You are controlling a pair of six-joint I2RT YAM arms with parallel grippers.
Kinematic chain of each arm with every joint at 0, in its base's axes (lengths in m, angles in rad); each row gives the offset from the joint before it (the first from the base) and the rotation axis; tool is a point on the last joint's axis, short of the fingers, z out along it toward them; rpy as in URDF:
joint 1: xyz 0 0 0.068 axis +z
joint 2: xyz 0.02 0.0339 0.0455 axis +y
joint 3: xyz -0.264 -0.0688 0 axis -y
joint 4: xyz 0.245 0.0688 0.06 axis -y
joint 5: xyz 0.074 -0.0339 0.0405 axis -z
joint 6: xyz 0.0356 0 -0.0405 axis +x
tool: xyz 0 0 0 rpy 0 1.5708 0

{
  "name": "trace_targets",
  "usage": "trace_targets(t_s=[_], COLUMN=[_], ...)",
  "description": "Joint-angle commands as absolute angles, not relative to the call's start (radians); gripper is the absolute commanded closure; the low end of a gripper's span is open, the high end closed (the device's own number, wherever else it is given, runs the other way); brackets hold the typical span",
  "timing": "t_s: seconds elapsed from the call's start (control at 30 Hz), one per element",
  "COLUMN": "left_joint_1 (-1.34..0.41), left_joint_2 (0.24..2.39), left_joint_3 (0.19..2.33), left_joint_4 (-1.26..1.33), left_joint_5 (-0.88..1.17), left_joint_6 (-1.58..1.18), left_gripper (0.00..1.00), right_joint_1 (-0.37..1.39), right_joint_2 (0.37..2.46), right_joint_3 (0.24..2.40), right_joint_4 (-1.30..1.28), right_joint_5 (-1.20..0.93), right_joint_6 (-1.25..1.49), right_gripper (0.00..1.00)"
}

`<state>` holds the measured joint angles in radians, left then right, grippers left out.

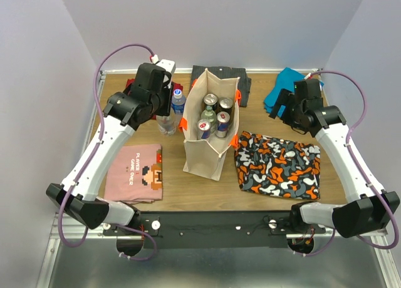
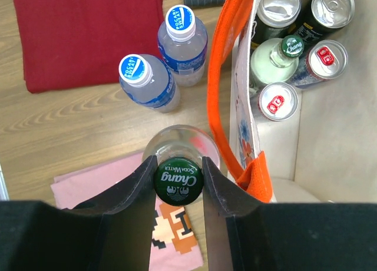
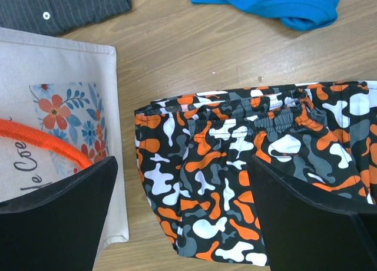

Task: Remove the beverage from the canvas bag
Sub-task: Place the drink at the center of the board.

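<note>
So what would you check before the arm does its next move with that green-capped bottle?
1. Left pincer shut on the Chang bottle at its cap: ok.
2. Chang bottle outside the canvas bag: ok.
3. Its base resting on the table: not ok, it is lifted clear.
4. Blue-capped bottles standing apart from it: ok.
5. Right pincer open and empty, over the camo shorts: ok.
6. Bag emptied: not ok, cans and a second bottle are inside.
</note>
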<state>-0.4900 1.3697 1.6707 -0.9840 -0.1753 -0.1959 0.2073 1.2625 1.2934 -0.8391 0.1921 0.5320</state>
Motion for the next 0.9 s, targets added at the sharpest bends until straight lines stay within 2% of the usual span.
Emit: trace_targets(t_s=[0.0, 0.87], left_joint_1=[-0.483, -0.485], left_joint_2=[1.302, 1.41], left_joint_3=[1.643, 1.439], left_joint_4=[-0.764, -0.514], left_joint_5=[-0.204, -0.19], left_joint_6=[-0.209, -0.227], left_gripper=[1.0, 1.0], right_joint_1=[0.199, 0.199], right_joint_2=[1.246, 1.243], right_joint_3=[1.298, 1.292], right_joint_4=[-0.827, -0.831], right_joint_5=[0.181, 0.195], right_joint_6=[0.523, 0.525], right_gripper=[0.0, 0.0])
